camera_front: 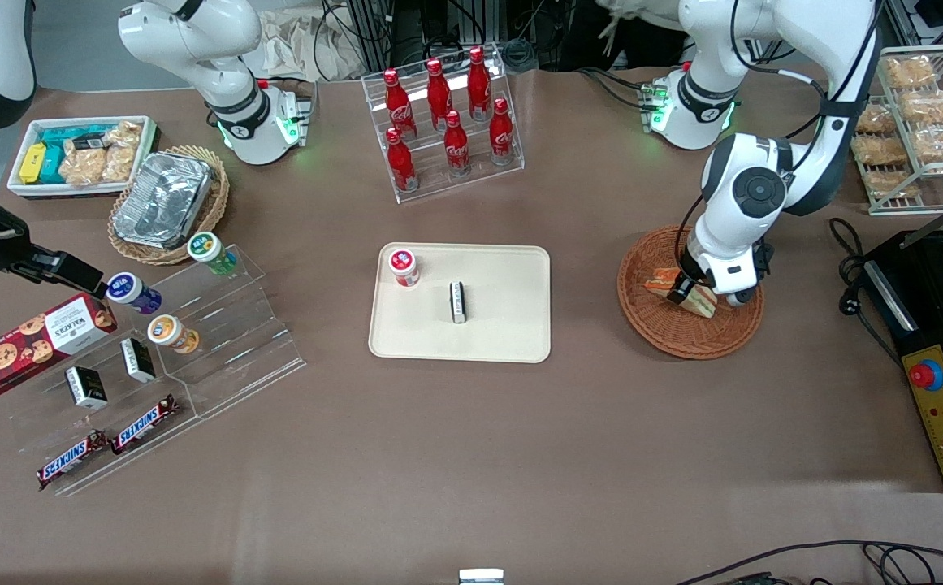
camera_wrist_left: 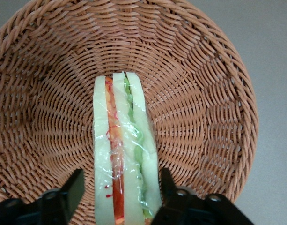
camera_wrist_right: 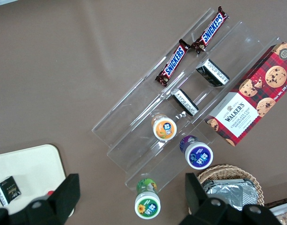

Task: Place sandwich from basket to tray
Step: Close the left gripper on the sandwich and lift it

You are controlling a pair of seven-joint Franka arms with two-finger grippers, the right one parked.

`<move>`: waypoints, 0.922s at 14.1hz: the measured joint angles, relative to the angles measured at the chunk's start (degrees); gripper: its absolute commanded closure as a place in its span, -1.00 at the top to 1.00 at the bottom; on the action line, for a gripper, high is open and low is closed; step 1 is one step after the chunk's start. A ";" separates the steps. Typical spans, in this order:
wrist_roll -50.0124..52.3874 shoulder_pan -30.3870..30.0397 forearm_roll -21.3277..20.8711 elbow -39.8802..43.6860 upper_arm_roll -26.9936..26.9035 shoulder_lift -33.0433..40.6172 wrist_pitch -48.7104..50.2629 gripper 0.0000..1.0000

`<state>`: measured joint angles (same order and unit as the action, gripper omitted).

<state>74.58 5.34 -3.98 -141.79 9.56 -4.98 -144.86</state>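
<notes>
Sandwich (camera_wrist_left: 126,150) lies in basket (camera_front: 666,333), my gripper (camera_wrist_left: 121,190) low over it, fingers (camera_wrist_left: 74,190) spread apart either side of wedge, not clamped. Tray (camera_front: 503,341) sits well apart toward parked arm's end, carrying red-capped jar (camera_front: 404,267) and small black box (camera_front: 457,301). Bare table (camera_front: 585,422) between basket and tray.
</notes>
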 measured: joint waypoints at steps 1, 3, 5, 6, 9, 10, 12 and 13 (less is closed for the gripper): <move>0.02 -0.01 -0.07 0.00 -0.01 -0.03 -0.03 -0.85; 0.03 -0.09 -0.31 0.12 -0.03 -0.01 -0.05 -1.00; 0.12 -0.10 -0.37 0.45 -0.04 0.19 0.00 -1.00; 0.14 -0.17 -0.38 0.80 -0.06 0.56 0.70 -1.00; -0.36 -0.33 -0.55 4.12 -0.20 2.69 9.31 -1.00; -0.78 -0.33 -0.63 5.84 -0.20 3.31 12.54 -1.00; -2.50 -0.33 -0.81 8.89 -0.20 4.04 17.40 -1.00; -3.81 -0.33 -0.82 10.43 -0.21 4.15 19.78 -1.00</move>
<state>70.77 5.01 -4.80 -131.36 9.36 -0.84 -125.08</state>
